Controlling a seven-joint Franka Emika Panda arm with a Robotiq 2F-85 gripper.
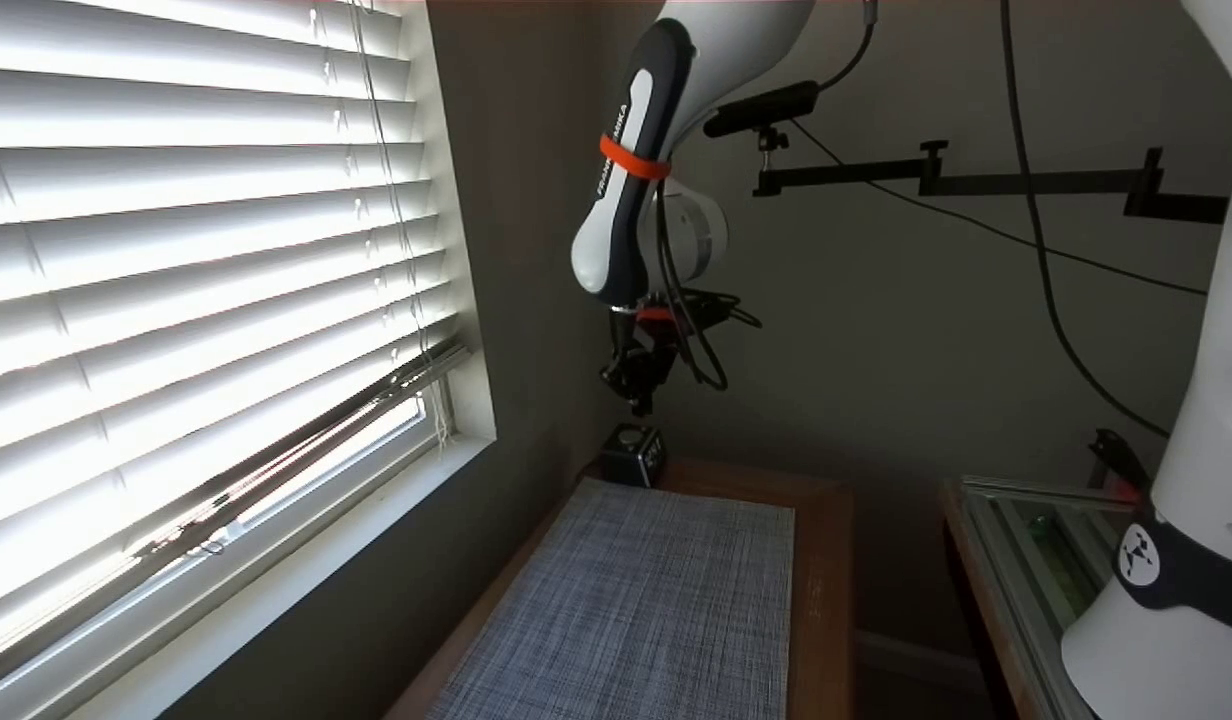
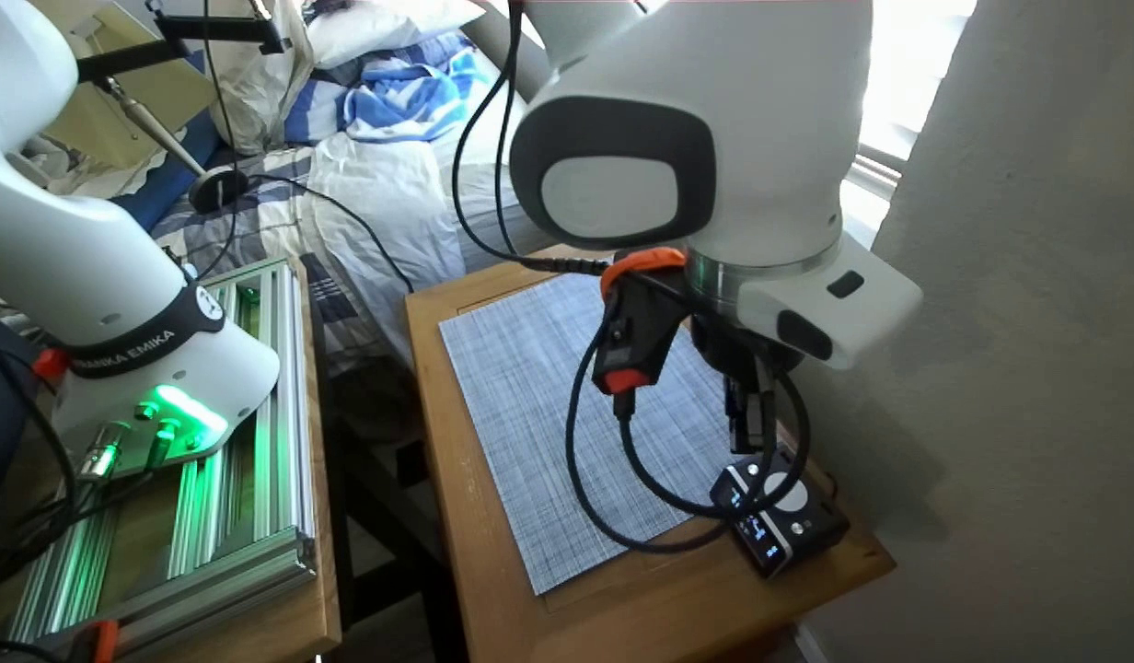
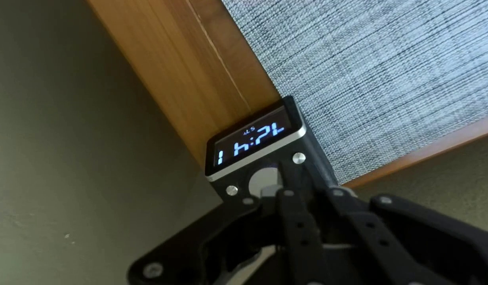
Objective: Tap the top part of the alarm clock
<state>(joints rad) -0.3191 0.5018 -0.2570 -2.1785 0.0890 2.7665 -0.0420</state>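
Note:
The alarm clock [image 1: 636, 462] is a small dark box at the far end of the table; it also shows in an exterior view [image 2: 814, 532] and the wrist view [image 3: 250, 144], with a lit display. Its top part [image 3: 264, 180] is dark with a large round silver button and two small silver knobs; the button also shows in an exterior view [image 2: 792, 493]. My gripper [image 1: 641, 408] points down, a small gap above the top. In the wrist view the fingertips [image 3: 298, 168] look shut, empty, and partly cover the button's right side and the top.
A grey woven mat [image 1: 656, 590] covers most of the wooden table [image 1: 821, 560], beside the clock. A wall stands close behind the clock, and a window with blinds [image 1: 196, 200] is alongside. Loose cables [image 2: 576, 460] hang from the wrist, in front of the clock in that view.

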